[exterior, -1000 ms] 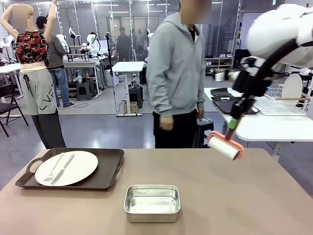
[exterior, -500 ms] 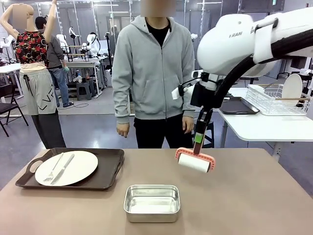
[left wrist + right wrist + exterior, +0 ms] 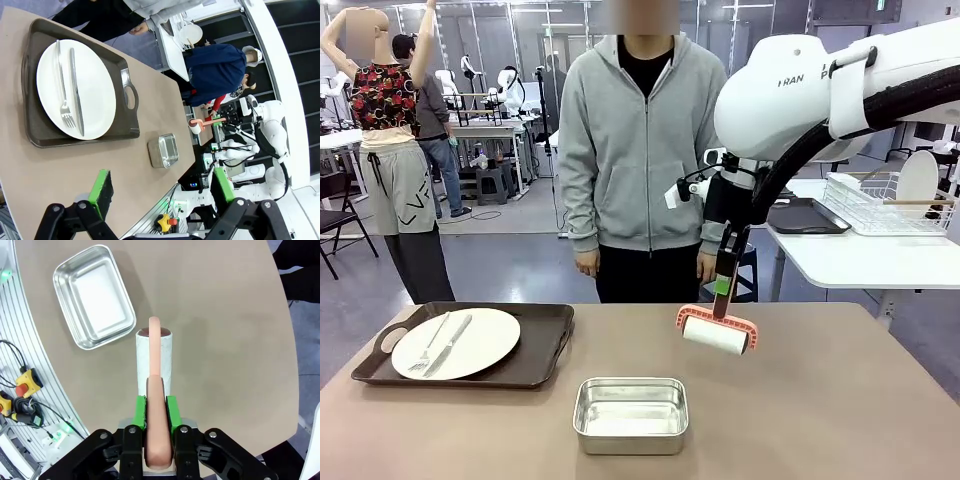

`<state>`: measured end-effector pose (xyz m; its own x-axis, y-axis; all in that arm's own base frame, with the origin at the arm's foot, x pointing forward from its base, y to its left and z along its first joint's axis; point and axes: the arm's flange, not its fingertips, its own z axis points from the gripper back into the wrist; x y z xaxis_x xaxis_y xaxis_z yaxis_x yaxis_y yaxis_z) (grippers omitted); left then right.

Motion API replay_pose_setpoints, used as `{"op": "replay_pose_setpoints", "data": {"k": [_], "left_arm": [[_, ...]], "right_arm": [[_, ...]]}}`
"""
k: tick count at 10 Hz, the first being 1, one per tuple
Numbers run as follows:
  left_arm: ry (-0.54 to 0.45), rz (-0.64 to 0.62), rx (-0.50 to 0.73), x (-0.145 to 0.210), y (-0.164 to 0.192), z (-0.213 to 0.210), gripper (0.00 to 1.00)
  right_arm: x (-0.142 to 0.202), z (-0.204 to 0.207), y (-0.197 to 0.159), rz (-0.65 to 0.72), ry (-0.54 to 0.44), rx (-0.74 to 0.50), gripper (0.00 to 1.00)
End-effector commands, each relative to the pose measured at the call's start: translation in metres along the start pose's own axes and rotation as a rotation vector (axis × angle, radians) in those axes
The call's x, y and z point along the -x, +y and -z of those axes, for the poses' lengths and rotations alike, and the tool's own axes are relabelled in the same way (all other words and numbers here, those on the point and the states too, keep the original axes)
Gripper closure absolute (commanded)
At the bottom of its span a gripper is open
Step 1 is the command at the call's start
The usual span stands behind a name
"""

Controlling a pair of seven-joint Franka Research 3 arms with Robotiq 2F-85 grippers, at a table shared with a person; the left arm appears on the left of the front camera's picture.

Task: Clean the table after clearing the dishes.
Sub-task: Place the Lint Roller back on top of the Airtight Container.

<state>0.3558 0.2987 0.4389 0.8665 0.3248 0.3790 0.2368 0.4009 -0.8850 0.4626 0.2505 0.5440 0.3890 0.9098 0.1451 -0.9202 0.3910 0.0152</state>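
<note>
1. Large rectangular table [image 3: 840, 400], with a plain, matte, brownish-taupe top, spanning the whole near part of the front view.
2. On its left part, a dark rectangular tray [image 3: 545, 352] with cut-out handles at the ends, carrying one round white plate [image 3: 492, 335].
3. Across that plate, side by side and slanted alike, a metal fork [image 3: 430, 343] and a metal knife [image 3: 450, 345], the fork the farther left of the two.
4. Toward the middle of the near edge, right of the tray and apart from it, a small shiny steel rectangular pan [image 3: 631, 414] with rounded corners.
5. Over the table's middle, right gripper [image 3: 156, 410] pointing downward, green pads pressed tight on either side of the salmon-pink handle of a lint roller [image 3: 715, 335].
6. Roller head: a white roll under a salmon-pink frame, lying crosswise, slightly tilted, beyond the pan toward the far edge. No contact with the table top.
7. Above the table's near side, left gripper [image 3: 162, 191], fingers spread wide apart and pinching nothing, with tray, plate and cutlery ahead of it and the pan off to one side.
8. At the far edge, a person [image 3: 645, 150] in a grey hooded jacket, standing, both hands hanging down, just behind the roller.
</note>
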Motion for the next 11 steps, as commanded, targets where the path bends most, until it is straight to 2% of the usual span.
{"op": "replay_pose_setpoints", "data": {"k": [1,2,3,4,5,8,11], "left_arm": [[-0.004,0.007,0.0,0.0,-0.002,-0.002,0.0],[-0.004,0.007,0.0,0.0,-0.002,-0.002,0.0],[-0.004,0.007,0.0,0.0,-0.002,-0.002,0.0],[-0.004,0.007,0.0,0.0,-0.002,-0.002,0.0],[-0.004,0.007,0.0,0.0,-0.002,-0.002,0.0],[-0.004,0.007,0.0,0.0,-0.002,-0.002,0.0],[-0.004,0.007,0.0,0.0,-0.002,-0.002,0.0]], "right_arm": [[-0.001,0.0,0.002,-0.004,0.0,0.0,0.79],[-0.02,0.0,0.013,-0.061,0.023,0.014,0.79],[-0.04,-0.004,0.027,-0.17,-0.03,-0.026,0.79],[-0.057,-0.004,0.034,-0.236,-0.026,-0.066,0.79],[-0.075,0.0,0.044,-0.275,0.017,-0.084,0.79],[-0.118,0.032,0.067,-0.348,0.071,-0.124,0.79],[-0.141,0.074,0.068,-0.38,0.123,-0.144,0.79]]}}
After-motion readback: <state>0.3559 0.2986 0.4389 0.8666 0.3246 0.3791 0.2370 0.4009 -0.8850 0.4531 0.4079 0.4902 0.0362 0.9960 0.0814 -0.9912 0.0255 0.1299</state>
